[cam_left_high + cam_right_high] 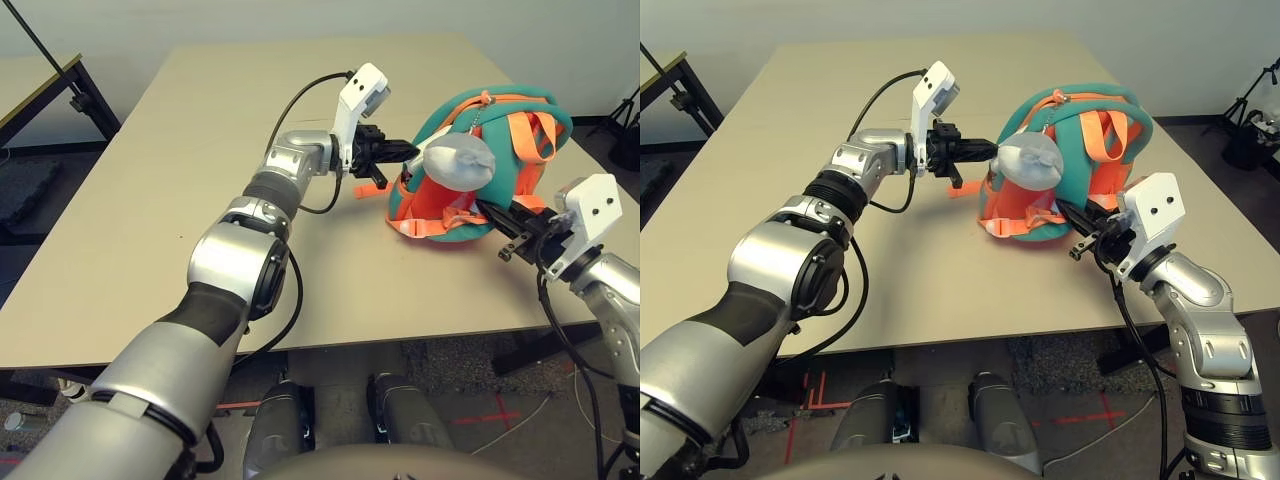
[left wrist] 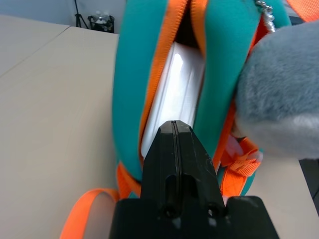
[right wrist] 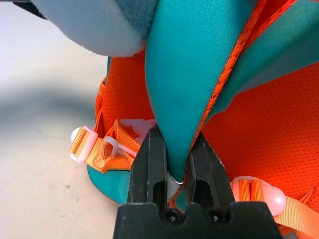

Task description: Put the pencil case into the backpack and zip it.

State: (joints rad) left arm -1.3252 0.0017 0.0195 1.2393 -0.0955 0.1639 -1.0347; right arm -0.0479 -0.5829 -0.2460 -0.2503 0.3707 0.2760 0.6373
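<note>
Flat white rectangular pencil case [image 2: 174,94] tucked inside gaping opening of small teal-and-orange fabric backpack [image 1: 520,115], near right edge of beige tabletop [image 1: 160,200]. Left gripper [image 2: 174,130] fully closed, empty, tips against case. Right gripper [image 3: 173,149] clamped on teal flap. Grey plush charm hanging in front.

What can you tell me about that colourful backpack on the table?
The backpack is small, of soft teal fabric with orange mesh panels, orange straps with pale plastic buckles, and a grey plush fin. It lies on the tan table. Its opening gapes, with a white pencil case inside. The right pincer grips a teal edge. The left pincer, fingers together, points into the opening.
</note>
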